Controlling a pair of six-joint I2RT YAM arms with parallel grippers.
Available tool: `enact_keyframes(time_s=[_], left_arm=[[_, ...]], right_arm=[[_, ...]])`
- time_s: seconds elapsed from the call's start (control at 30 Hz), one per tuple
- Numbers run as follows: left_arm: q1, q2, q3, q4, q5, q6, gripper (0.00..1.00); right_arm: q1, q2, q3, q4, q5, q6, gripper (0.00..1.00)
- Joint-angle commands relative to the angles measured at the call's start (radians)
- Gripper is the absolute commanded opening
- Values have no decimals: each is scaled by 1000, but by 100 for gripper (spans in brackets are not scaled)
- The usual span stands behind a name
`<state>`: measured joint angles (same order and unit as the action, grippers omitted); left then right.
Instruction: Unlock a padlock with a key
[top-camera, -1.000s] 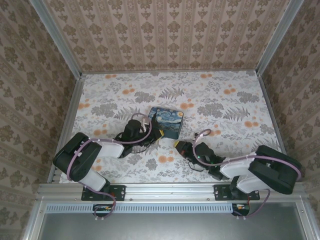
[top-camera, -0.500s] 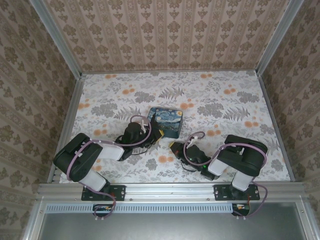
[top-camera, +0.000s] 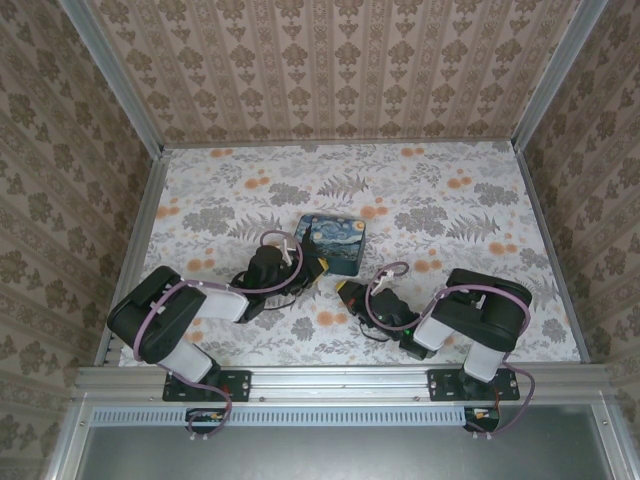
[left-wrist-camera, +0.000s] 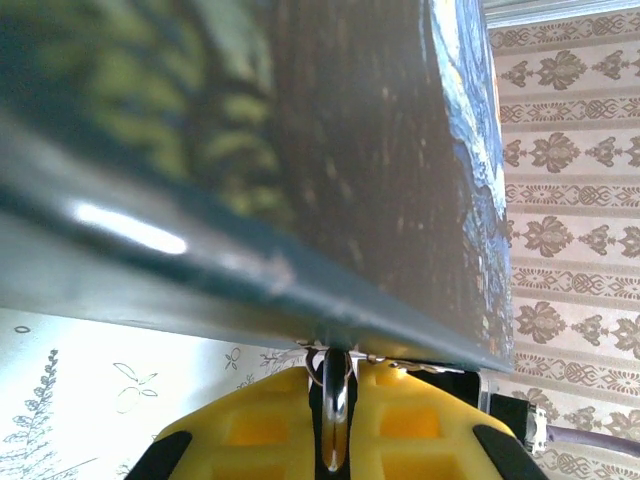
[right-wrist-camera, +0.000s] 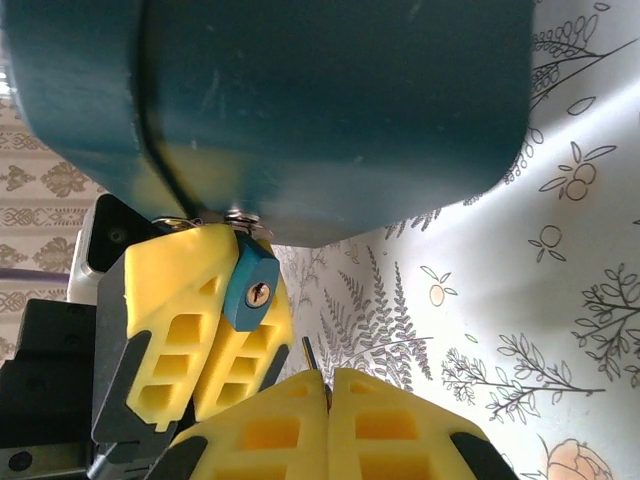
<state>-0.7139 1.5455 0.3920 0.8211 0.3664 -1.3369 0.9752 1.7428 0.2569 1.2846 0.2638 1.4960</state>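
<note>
The flowered table (top-camera: 450, 200) and the painted box (top-camera: 333, 243) are left just as they were, and the left arm (top-camera: 170, 312) is kept parked at the box's near corner. The change is all in the right arm (top-camera: 480, 312). A second ago it was stretched out sideways; now it is folded in, and its gripper is carried leftward, closer to the box.

The left gripper (left-wrist-camera: 335, 385) is seen clamped on the small blue padlock (right-wrist-camera: 250, 290). The padlock is held right at the box's edge, with its keyhole (right-wrist-camera: 259, 293) turned toward the approaching fingers. The right gripper (right-wrist-camera: 325, 385) is pinched tight on the key (right-wrist-camera: 308, 352), and only a thin tip is shown above the yellow pads.

Tip and keyhole are now brought near but remain apart, the tip sitting a little low and to one side. Insertion is judged to be the next step, and a fine lining-up is called for first.
</note>
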Motion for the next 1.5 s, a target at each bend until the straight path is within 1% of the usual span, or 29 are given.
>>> enact_keyframes(time_s=[0.0, 0.4, 1.47], left_arm=[[-11, 12, -2, 64, -3, -18, 0], [-19, 18, 0, 62, -9, -18, 0], [-34, 29, 4, 67, -20, -7, 0]], right_arm=[[-5, 18, 21, 46, 24, 12, 0], [-35, 29, 32, 45, 0, 13, 0], [-52, 36, 73, 43, -43, 15, 0]])
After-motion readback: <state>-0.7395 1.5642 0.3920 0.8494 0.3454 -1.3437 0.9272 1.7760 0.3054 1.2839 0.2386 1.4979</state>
